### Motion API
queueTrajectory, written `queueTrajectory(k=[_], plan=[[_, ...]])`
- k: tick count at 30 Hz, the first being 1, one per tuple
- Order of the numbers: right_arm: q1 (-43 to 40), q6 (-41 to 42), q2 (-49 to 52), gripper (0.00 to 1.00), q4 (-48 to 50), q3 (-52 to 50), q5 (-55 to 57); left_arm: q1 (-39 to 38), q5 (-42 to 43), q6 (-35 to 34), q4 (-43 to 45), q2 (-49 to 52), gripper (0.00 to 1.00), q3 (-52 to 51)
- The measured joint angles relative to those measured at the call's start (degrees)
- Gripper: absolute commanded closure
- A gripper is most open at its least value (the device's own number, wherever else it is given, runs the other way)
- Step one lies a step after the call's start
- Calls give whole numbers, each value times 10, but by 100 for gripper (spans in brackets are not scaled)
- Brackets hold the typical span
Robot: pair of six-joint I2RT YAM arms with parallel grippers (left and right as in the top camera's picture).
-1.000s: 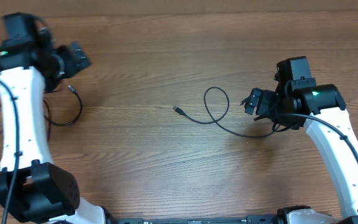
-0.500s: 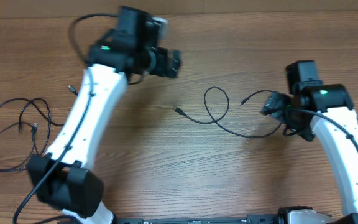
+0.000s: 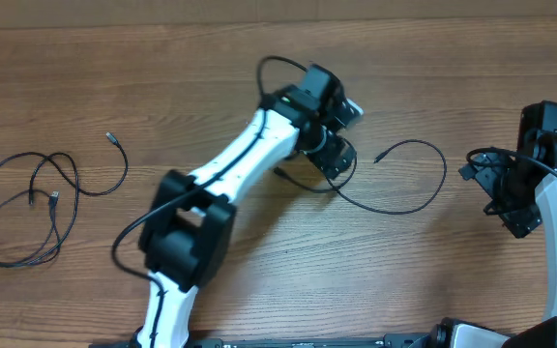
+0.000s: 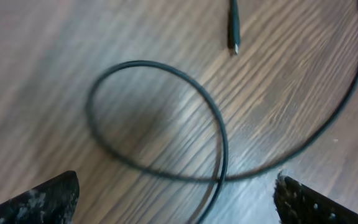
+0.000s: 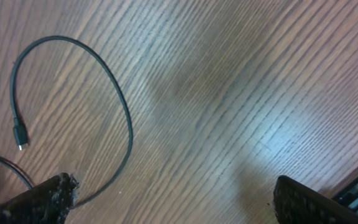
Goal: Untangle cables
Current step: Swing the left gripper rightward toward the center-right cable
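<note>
**Left arm over a cable, right over bare wood, jaws released**

Overhead: a brown, straight-grained wooden table (image 3: 259,290) fills the view, with a paler strip beyond its far edge. The left gripper (image 3: 337,153) hangs at centre over the looped cable (image 3: 392,211). The right gripper (image 3: 499,193) is at the right edge, well apart from it. A cable bundle (image 3: 17,208) lies far left, with a single cable (image 3: 124,169) beside it.

Left wrist: the jaws are spread wide above the loop, which lies flat on the wood. A metal-tipped plug (image 4: 234,31) lies farther off.

Right wrist: the jaws are spread wide over glossy wood. A cable arc ends in a small plug (image 5: 20,135) on the left.
</note>
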Motion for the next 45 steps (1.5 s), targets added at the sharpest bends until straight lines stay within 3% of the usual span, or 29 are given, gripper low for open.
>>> queueTrajectory(k=[6, 14, 28, 36, 42, 45], plan=[[-2, -13, 0, 0, 1, 0, -2, -40, 1, 39, 14, 45, 9, 0], [-2, -20, 0, 0, 1, 0, -2, -82, -41, 89, 14, 55, 9, -1], [-2, -22, 0, 0, 1, 0, -2, -98, -79, 104, -10, 64, 31, -3], [-2, -29, 0, 0, 1, 0, -2, -122, -119, 106, -3, 59, 31, -16], [-2, -35, 0, 0, 5, 0, -2, -138, -136, 104, -5, 56, 45, -19], [-2, -35, 0, 0, 7, 0, -2, -146, -143, 105, -9, 56, 61, -19]])
